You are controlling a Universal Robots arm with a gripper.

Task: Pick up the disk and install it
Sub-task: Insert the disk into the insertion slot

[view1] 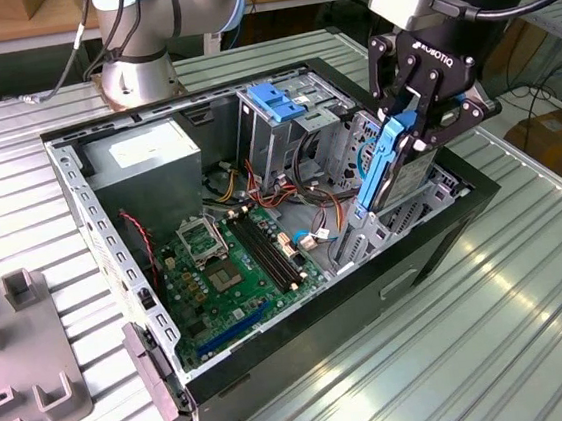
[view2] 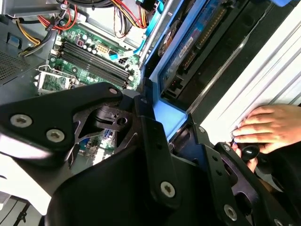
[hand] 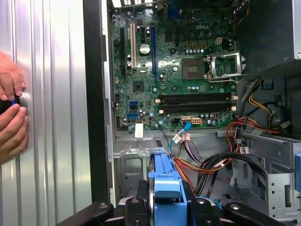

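Two fingers (view1: 450, 120) grip the disk (view1: 403, 177) by its top end, so it hangs right below them, tilted nearly on end, its long side pointing down at the bay (view1: 359, 237) in the case (view1: 306, 354), on the exterior view's right.

Print | white lettering ran along the gripper's (view1: 414, 136) black housing | a white logo stood on the motherboard (hand: 174, 80) | power supply (view1: 145, 156) label was illegible

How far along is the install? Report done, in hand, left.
Done: the flat dark-grey metal disk with blue plastic rails is picked up, clamped in the black gripper. In hand: it hangs tilted over the grey metal drive bay. Left: seating it there.
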